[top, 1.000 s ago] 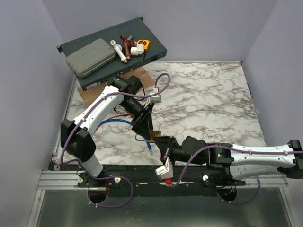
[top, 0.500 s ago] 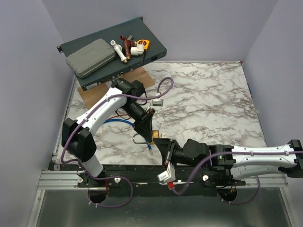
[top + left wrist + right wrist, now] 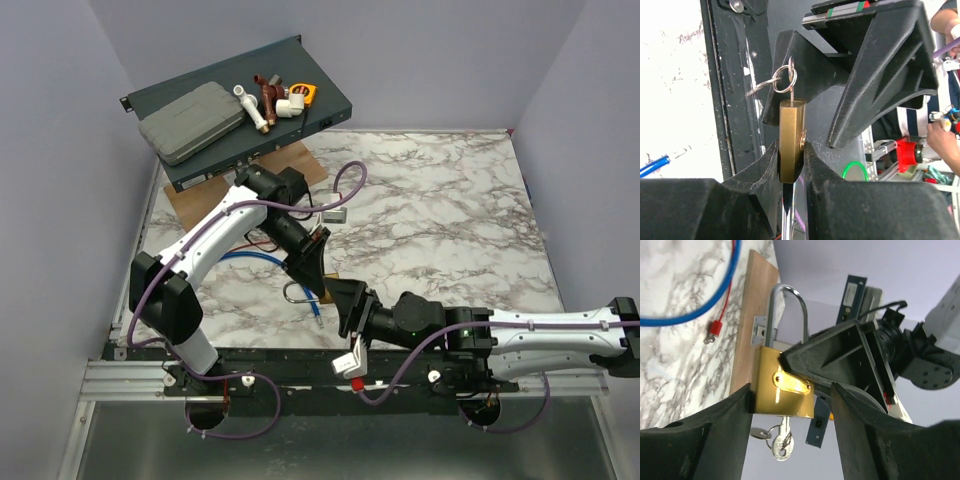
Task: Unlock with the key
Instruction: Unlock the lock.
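Marble-patterned table (image 3: 440,200) fills the overhead view, closed in by pale lilac walls (image 3: 60,150). At the upper left of that view you have a dark flat rack unit (image 3: 325,108) serving as a tray. It carries a closed grey case (image 3: 190,122), white and copper pipe fittings (image 3: 262,103) and a yellow tape measure (image 3: 303,93). What the case holds cannot be told. A wooden board (image 3: 308,165) shows from under the unit, and a blue cable (image 3: 245,257) lies on the marble at centre left.

Your two arms meet low in the middle of the overhead view. Your left gripper (image 3: 790,150) is clamped on the brass padlock (image 3: 791,137), with one finger pressed flat against each broad face of the body. The silver shackle (image 3: 785,310) is closed, both legs seated in the body.

Your key (image 3: 783,437) sits in the keyhole on the face of the padlock opposite the shackle, with its blade pushed in. It is at the lower middle of the right wrist view and the upper middle of the left wrist view. A key ring (image 3: 785,79) hangs from it with a second key (image 3: 760,433) on it.

Your right gripper (image 3: 790,390) has its fingers spread, one to either side of the padlock and key. There is a clear gap on one side, and it has hold of nothing.
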Robot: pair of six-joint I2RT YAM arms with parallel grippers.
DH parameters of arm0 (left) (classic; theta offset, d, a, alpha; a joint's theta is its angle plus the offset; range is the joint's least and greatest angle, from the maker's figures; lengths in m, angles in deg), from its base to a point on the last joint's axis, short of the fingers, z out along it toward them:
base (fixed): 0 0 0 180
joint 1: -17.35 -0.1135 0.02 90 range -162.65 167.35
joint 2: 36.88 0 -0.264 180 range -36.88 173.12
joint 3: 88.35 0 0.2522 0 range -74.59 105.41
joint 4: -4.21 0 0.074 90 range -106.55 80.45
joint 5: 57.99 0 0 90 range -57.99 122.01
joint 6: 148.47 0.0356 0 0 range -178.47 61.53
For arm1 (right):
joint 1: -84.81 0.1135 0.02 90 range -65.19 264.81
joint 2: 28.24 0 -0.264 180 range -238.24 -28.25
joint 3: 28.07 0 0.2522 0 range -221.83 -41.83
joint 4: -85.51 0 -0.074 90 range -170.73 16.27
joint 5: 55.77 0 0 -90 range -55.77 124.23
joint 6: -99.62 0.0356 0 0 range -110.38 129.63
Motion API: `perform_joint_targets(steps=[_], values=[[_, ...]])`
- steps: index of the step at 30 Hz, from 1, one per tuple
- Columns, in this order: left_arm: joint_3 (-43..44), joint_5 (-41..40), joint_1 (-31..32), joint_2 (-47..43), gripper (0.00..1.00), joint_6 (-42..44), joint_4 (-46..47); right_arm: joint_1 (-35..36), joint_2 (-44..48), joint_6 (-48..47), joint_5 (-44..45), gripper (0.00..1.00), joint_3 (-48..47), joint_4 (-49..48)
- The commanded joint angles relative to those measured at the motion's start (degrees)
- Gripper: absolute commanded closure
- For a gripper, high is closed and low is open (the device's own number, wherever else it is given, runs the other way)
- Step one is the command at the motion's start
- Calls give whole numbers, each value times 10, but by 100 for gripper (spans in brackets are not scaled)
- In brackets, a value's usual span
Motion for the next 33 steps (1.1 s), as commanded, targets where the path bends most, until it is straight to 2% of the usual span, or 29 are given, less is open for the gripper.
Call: perform_joint_targets(steps=[1,5,7,9,14,18,22,28,31,33], values=[[39,40,-11,-18,100,1,-11,-6,15,70,34,34,3,-60],[50,34,-22,-19,100,1,-12,-6,37,132,20,26,-4,-57],[56,21,-22,-23,100,7,-11,-6,49,194,0,22,-30,-26],[69,-1,-22,-28,100,11,-10,-6,46,285,-21,16,-76,36],[117,-84,-22,-39,100,28,-10,-6,7,502,-68,14,-178,128],[128,-151,-22,-50,100,45,-8,-9,-22,617,-99,18,-231,140],[102,-224,-20,-69,100,39,18,-65,-41,681,-115,35,-245,115],[31,-297,-19,-139,100,17,90,-179,-44,777,-164,39,-263,71],[38,-324,-19,-160,100,2,101,-218,-45,813,-208,39,-265,63],[48,-330,-19,-169,100,-7,99,-240,-52,824,-247,45,-263,65]])
